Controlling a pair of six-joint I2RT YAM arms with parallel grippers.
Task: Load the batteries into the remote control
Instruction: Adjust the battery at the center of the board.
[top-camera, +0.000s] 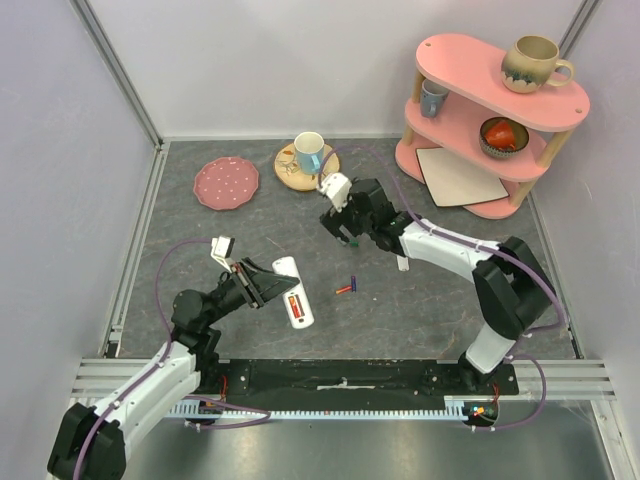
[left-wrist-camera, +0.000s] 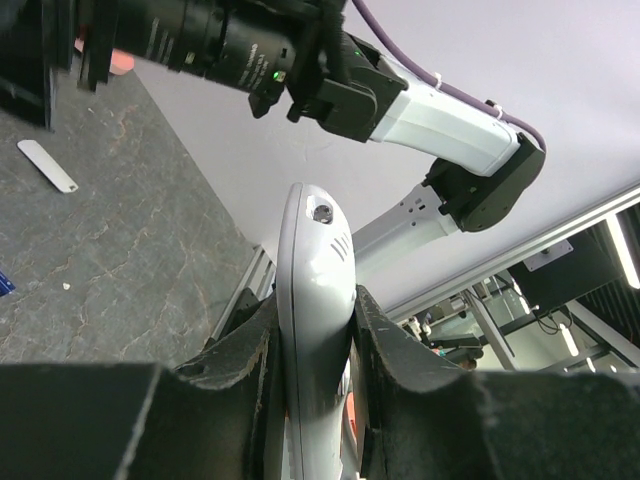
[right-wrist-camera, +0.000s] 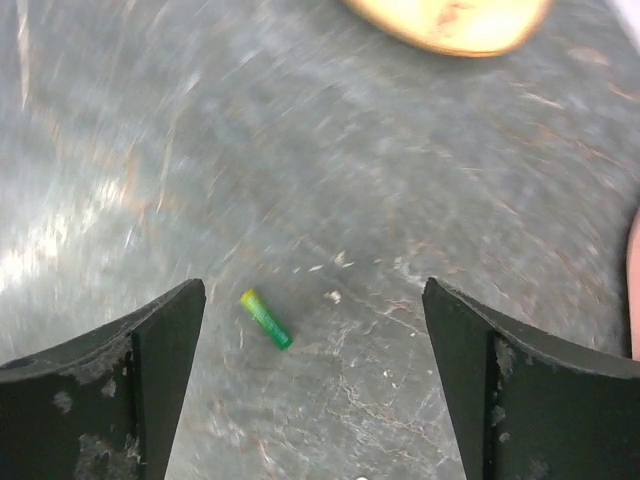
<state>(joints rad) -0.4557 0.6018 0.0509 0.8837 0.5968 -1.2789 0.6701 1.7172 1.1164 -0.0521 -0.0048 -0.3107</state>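
My left gripper (top-camera: 264, 287) is shut on the white remote control (top-camera: 294, 295) and holds it on edge well above the table. A red battery (top-camera: 295, 305) sits in its rear recess. In the left wrist view the remote control (left-wrist-camera: 312, 250) stands clamped between both fingers of that gripper (left-wrist-camera: 315, 302). My right gripper (top-camera: 346, 236) hangs open over a green battery (right-wrist-camera: 265, 318), which lies loose on the table between the wide-apart fingertips (right-wrist-camera: 180, 310), nearer the left one. An orange-red battery (top-camera: 343, 290) and a blue-purple battery (top-camera: 353, 282) lie side by side mid-table.
A thin white strip (top-camera: 402, 264) lies by the right forearm. At the back stand a pink dotted plate (top-camera: 225, 183), a wooden coaster (top-camera: 290, 172) bearing a mug (top-camera: 309, 152), and a pink three-tier shelf (top-camera: 490, 120) with mugs and a bowl.
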